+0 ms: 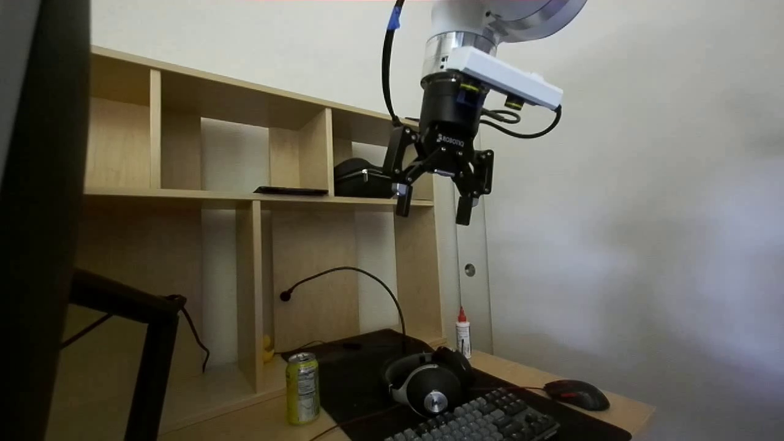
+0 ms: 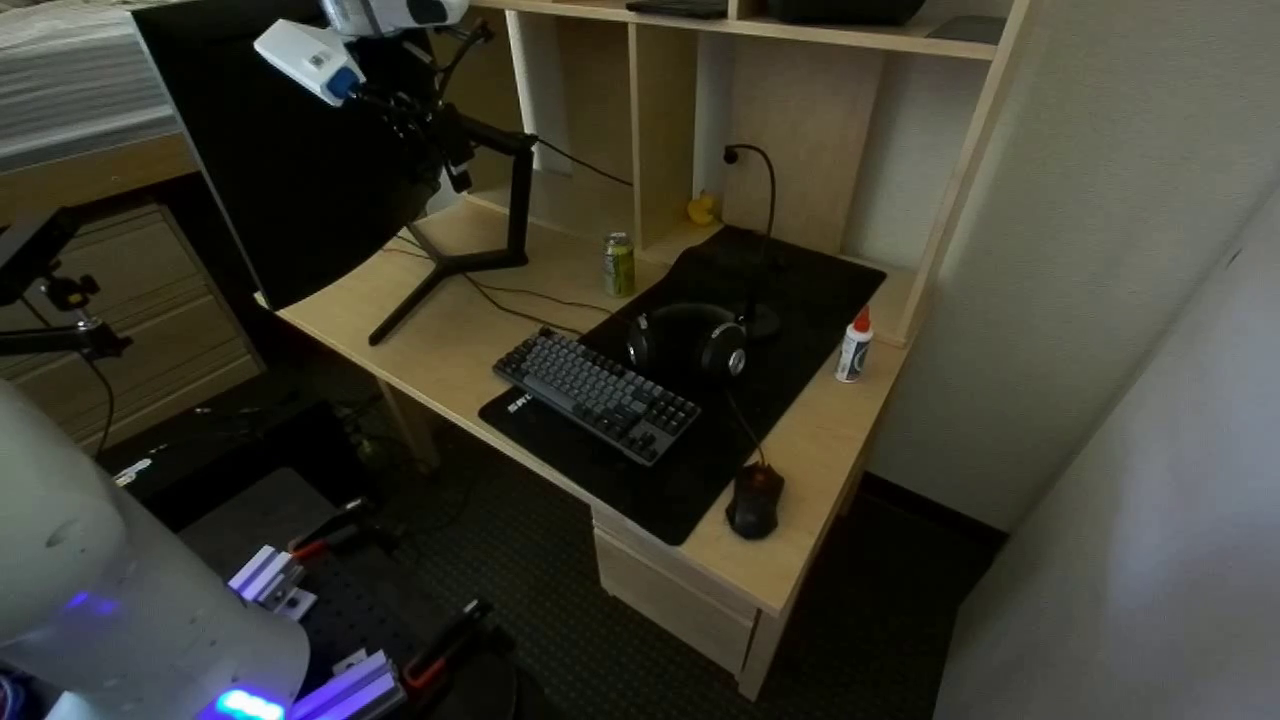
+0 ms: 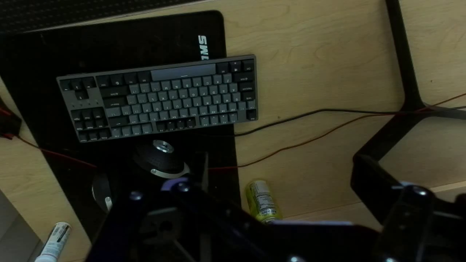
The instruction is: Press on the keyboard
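The keyboard (image 2: pixel 600 395) is flat and wide, with rows of black and grey keys. It lies on the black desk mat (image 2: pixel 640 500) near the desk's front edge. In an exterior view only part of the keyboard (image 1: pixel 478 422) shows, at the bottom edge. The wrist view shows the whole keyboard (image 3: pixel 174 98), upside down, in the upper left. My gripper (image 1: pixel 433 207) is open and empty, pointing down, high above the desk. In an exterior view the gripper (image 2: pixel 452 172) shows in front of the monitor, toward the desk's monitor side and well apart from the keyboard.
Headphones (image 2: pixel 690 340) lie right behind the keyboard, with a gooseneck stand (image 2: pixel 770 200) behind them. A mouse (image 2: pixel 755 500), a glue bottle (image 2: pixel 853 350) and a yellow-green can (image 2: pixel 619 265) are on the desk. A monitor (image 2: pixel 290 150) on a black stand (image 2: pixel 450 265) is beside the arm. Shelves (image 1: pixel 257 196) rise behind.
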`<state>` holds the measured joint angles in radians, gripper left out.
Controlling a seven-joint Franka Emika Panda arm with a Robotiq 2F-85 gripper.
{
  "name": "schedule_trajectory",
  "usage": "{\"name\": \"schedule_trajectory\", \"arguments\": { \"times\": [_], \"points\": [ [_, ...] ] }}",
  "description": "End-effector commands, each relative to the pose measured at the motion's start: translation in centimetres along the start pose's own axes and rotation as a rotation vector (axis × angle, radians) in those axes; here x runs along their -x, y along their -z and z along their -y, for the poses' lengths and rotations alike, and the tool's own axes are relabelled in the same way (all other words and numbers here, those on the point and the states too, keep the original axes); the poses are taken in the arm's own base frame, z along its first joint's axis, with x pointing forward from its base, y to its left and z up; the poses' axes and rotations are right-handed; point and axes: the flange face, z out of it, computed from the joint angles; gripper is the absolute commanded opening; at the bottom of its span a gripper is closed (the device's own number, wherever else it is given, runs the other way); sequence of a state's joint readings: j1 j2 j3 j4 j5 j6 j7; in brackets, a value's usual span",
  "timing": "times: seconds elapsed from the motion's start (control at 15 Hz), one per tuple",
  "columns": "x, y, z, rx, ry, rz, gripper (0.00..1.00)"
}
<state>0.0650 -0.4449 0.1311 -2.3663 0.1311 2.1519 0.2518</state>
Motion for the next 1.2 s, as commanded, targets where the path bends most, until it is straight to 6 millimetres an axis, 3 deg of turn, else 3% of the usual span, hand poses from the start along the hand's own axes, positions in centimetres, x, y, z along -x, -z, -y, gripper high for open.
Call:
{"name": "schedule_trajectory", "arguments": {
  "times": [0.0, 0.2, 0.47, 0.53, 0.73, 0.8, 0.93, 1.13],
  "points": [
    [0.0, 0.1, 0.0, 0.000, 0.000, 0.001, 1.00],
    [-0.8, -0.5, -0.6, 0.007, -0.032, 0.009, 1.00],
    [-1.3, -1.0, -1.0, -0.012, -0.288, -0.021, 1.00],
    [-5.9, 0.0, -4.4, -0.014, -0.346, -0.038, 1.00],
    [-8.7, 1.4, -6.8, -0.037, -0.518, -0.086, 1.00],
    [-6.0, 1.3, -5.6, -0.023, -0.432, -0.075, 1.00],
    [-7.9, 1.6, -7.4, -0.027, -0.492, -0.086, 1.00],
    [-8.4, 1.4, -7.1, -0.028, -0.506, -0.084, 1.00]
  ]
}}
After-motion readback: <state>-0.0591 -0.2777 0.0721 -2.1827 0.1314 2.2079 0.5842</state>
